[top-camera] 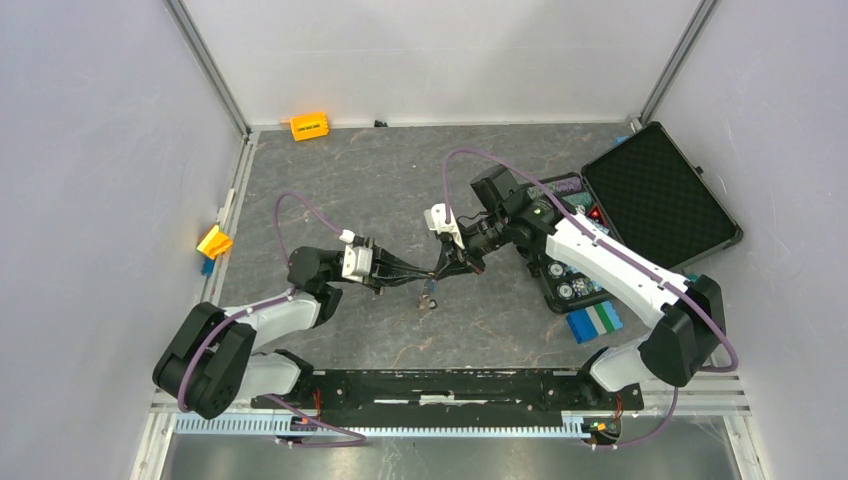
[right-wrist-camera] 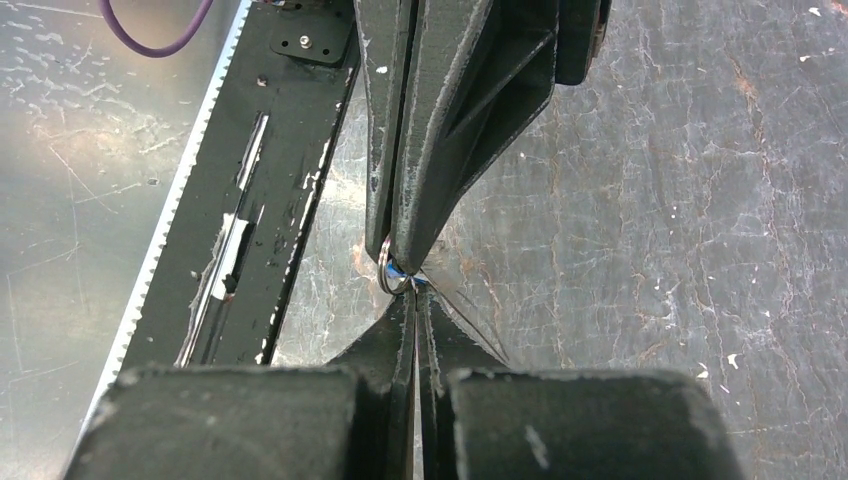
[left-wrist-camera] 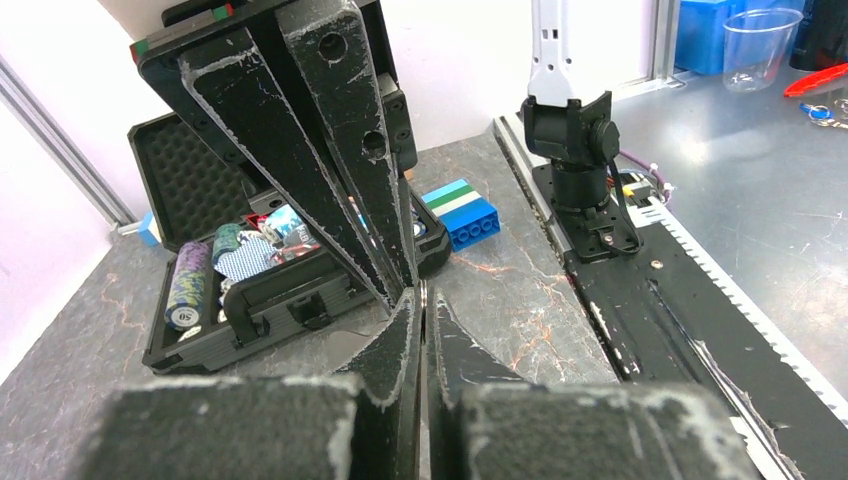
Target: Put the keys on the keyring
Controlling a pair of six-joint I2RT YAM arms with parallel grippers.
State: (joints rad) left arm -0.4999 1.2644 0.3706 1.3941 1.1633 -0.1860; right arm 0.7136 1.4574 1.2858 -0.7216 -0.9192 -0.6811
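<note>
Tools of both arms meet tip to tip above the grey marbled counter [top-camera: 380, 190], near its middle. My left tool [top-camera: 420, 279] reaches in from the left and my right tool [top-camera: 443, 270] from the right, and their tips touch.

On the right wrist camera I see each pair of fingers pressed together. The left pair points down from the top of the view onto my right pair. At that junction sits a small silvery wire ring [right-wrist-camera: 384, 272] with a bright blue tag [right-wrist-camera: 400, 272] tucked against it. The ring juts out to one side of the left tool's tip. I cannot tell which tool actually clamps it.

On the left wrist camera a thin pale metal edge [left-wrist-camera: 424, 300] shows between the left fingers, too slim for me to name. From above, a small grey metal piece [top-camera: 428, 298] sits just below the meeting point. I cannot tell whether it hangs or lies on the counter, nor whether it is key or keyring.

Well to the right an open black foam-lined case [top-camera: 660, 195] lies on the counter. A blue, green and white block [top-camera: 595, 322] sits just in front of it. An orange block [top-camera: 309, 126] is by the far wall.
</note>
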